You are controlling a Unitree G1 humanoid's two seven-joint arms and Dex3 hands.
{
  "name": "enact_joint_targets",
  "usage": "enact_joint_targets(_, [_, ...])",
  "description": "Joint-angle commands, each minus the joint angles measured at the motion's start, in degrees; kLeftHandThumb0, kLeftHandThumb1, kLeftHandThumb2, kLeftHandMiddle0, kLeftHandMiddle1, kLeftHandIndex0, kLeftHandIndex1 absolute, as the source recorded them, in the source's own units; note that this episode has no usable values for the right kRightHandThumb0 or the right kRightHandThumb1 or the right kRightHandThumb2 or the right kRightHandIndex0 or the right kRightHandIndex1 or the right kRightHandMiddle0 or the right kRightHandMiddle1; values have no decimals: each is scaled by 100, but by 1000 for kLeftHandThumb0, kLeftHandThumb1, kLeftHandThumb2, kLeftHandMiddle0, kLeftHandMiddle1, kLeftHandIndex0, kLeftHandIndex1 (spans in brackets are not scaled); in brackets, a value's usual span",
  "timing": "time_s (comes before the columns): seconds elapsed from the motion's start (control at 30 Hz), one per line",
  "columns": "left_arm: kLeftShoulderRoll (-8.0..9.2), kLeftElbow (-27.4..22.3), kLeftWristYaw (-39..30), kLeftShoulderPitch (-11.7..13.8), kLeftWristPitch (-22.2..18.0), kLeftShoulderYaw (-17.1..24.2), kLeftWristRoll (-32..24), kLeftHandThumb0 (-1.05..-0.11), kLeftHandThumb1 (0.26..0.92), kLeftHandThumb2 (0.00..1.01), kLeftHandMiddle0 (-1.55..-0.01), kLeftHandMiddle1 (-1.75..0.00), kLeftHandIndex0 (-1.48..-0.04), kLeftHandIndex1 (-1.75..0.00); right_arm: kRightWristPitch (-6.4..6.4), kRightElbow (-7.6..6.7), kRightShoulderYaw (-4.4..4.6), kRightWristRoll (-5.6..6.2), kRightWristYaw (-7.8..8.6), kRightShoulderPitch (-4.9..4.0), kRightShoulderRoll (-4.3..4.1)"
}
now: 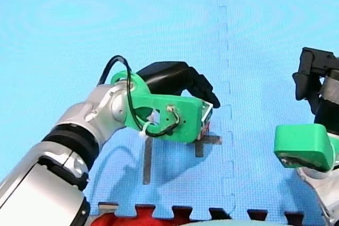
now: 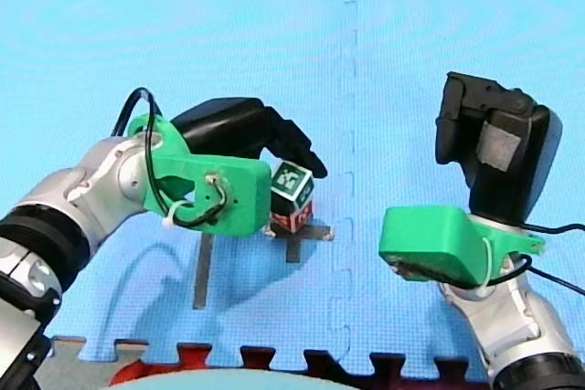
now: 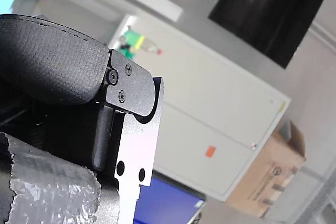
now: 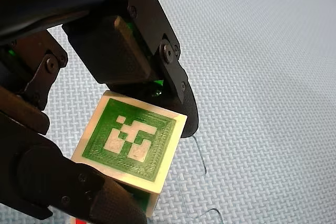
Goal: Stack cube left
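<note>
Showed a left arm [image 1: 79, 125] of silver-grey metal, with black ring bands toward the elbow. Wore a bright green plastic bracket [image 2: 206, 191] at the left wrist, with a thin black cable [image 1: 116, 57] looped over it and a white zip tie [image 1: 145, 130] under it. Ended in a matt black left hand [image 2: 251, 134] with jointed fingers. Had small round screws [image 4: 169, 51] at the finger joints in the second wrist view. Wore a second green bracket [image 2: 439, 244] at the right wrist. Carried a patch of grey tape [image 2: 500, 148] on the black, blocky right hand [image 2: 489, 184]. Had two more screws [image 3: 121, 96] on a black plate in the first wrist view.
</note>
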Motion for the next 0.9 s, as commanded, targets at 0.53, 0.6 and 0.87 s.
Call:
enact_joint_targets(0.53, [-57, 96, 123, -80, 138, -42, 92, -482, 796, 1, -866, -1715, -1327, -3, -20, -34, 23, -76, -135, 85, 24])
enact_joint_targets(0.6, [-64, 103, 127, -97, 177, -38, 97, -489, 796, 1, -864, -1717, -1326, -2, -28, -42, 16, -55, -120, 100, 24])
enact_joint_targets(0.87, [-76, 166, 127, -161, 239, 9, 77, -496, 796, 0, -870, -1695, -1331, -4, -59, -21, -9, 19, -67, 106, 11])
